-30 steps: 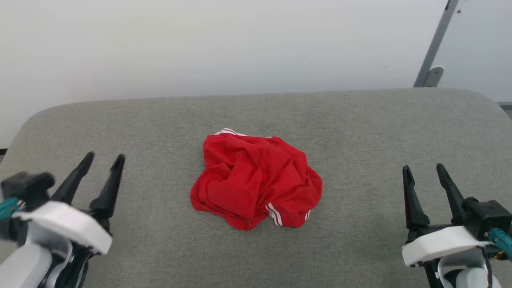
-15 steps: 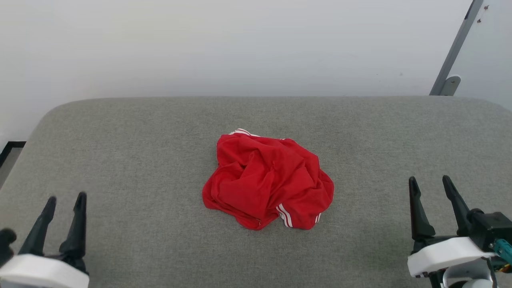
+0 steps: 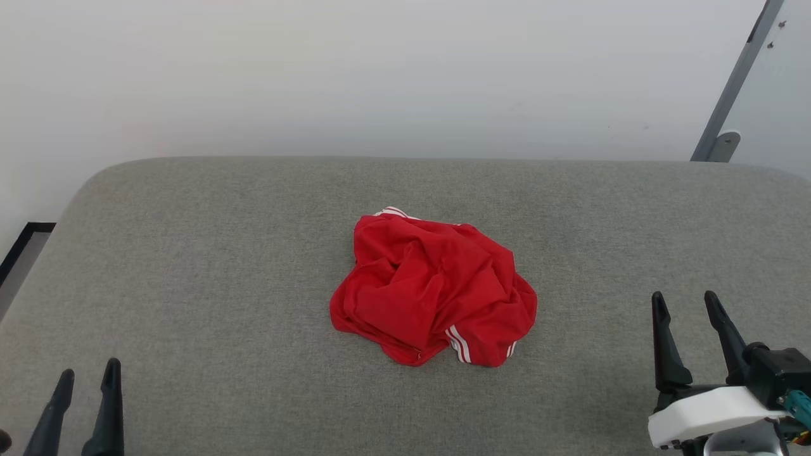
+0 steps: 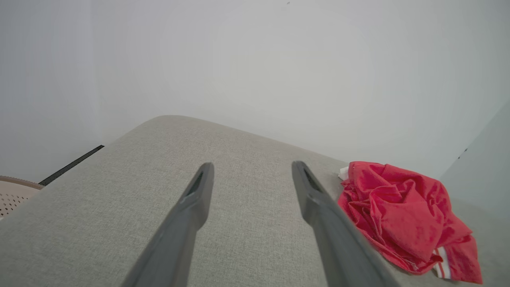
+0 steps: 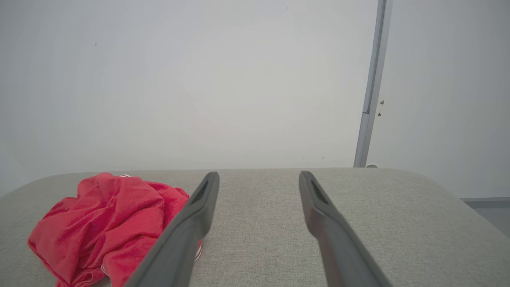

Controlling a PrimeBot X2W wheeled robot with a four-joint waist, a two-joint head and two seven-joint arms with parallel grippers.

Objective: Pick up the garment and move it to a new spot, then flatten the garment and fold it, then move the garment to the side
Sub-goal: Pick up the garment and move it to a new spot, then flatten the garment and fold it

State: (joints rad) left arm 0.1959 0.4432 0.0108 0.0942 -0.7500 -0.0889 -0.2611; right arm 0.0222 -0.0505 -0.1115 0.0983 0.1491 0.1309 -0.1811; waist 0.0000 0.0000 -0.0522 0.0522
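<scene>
Both grippers hang with fingers spread and nothing between them, my left gripper (image 3: 89,386) at the near left, my right gripper (image 3: 684,304) at the near right. The garment (image 3: 434,291) lies crumpled midway across the grey pad (image 3: 222,253), well apart from each. I'd worry about pinching only one loose fold: the heap could trail, snag or slip free. A pale perforated basket (image 4: 12,193) sits past the pad's left edge; its contents I cannot tell.
</scene>
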